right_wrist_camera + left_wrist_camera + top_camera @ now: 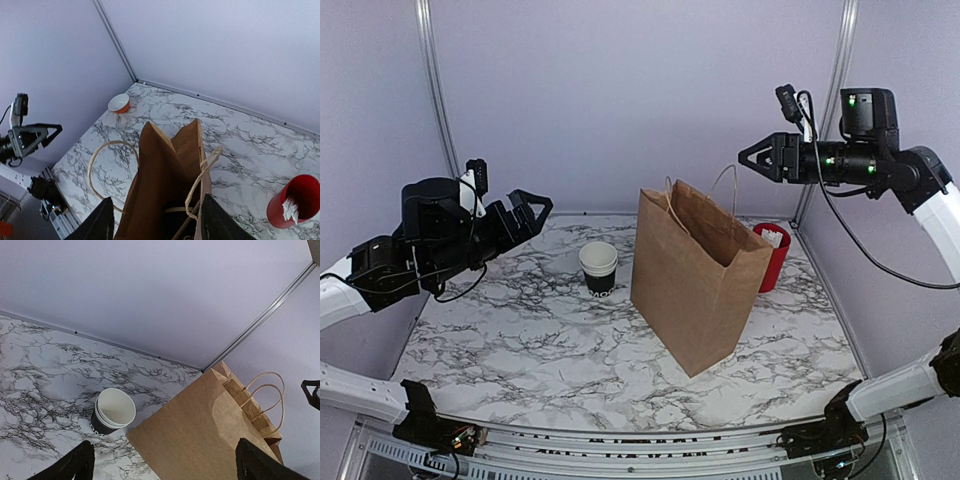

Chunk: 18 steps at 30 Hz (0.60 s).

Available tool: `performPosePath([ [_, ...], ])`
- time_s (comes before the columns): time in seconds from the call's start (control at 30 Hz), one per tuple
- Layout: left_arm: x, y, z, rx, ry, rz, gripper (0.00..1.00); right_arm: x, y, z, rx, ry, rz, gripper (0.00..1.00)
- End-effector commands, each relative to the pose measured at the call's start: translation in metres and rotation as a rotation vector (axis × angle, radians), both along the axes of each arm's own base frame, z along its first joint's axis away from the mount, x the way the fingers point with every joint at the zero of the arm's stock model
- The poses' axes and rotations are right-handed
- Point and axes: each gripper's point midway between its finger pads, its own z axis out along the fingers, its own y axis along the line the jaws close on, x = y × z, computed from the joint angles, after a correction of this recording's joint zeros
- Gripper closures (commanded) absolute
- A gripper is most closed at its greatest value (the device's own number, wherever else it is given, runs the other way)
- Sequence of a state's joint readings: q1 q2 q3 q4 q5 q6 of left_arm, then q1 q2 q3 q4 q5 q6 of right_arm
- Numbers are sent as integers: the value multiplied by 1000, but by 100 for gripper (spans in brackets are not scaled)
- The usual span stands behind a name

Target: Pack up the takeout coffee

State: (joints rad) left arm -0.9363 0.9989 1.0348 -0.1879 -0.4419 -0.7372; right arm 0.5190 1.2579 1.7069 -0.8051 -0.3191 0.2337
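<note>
Right gripper (pixel 750 158) jaws apart, empty, over paper bag (pixel 695 280); left gripper (pixel 534 214) wide open; lift straight up, don't snag bag

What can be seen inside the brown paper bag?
The brown paper bag stands open, and its inner paper walls show near the mouth. Deeper down only a dark patch shows. The bottom is covered by the walls, so whether anything lies in it cannot be told.

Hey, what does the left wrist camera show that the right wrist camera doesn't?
Only the left wrist: nested black cups, white inside, beside the paper bag. Only the right wrist: a red cylinder holding white pieces, and a small orange bowl by the corner. Both: the paper bag, open, and the marble table.
</note>
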Motion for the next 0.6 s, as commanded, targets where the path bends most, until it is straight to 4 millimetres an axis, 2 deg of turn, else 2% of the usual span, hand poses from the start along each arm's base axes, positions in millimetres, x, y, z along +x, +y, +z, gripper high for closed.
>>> performPosePath([
  [0.0,-1,2,5,-23,-12,-2,1,0,-27,23,-4,-88,-138,30],
  [0.07,-1,2,5,-22,-12,-2,1,3,-40,24,-10,-107,-210,13],
  [0.13,-1,3,5,-21,-12,-2,1,7,-56,23,-23,-121,-299,4],
  [0.3,-1,4,5,-18,-16,4,1,13,-89,9,-57,-129,-483,0],
  [0.43,1,9,5,-3,-20,20,1,18,-114,-12,-102,-120,-612,0],
  [0.57,7,22,3,34,-7,61,1,25,-138,-36,-124,-96,-703,0],
])
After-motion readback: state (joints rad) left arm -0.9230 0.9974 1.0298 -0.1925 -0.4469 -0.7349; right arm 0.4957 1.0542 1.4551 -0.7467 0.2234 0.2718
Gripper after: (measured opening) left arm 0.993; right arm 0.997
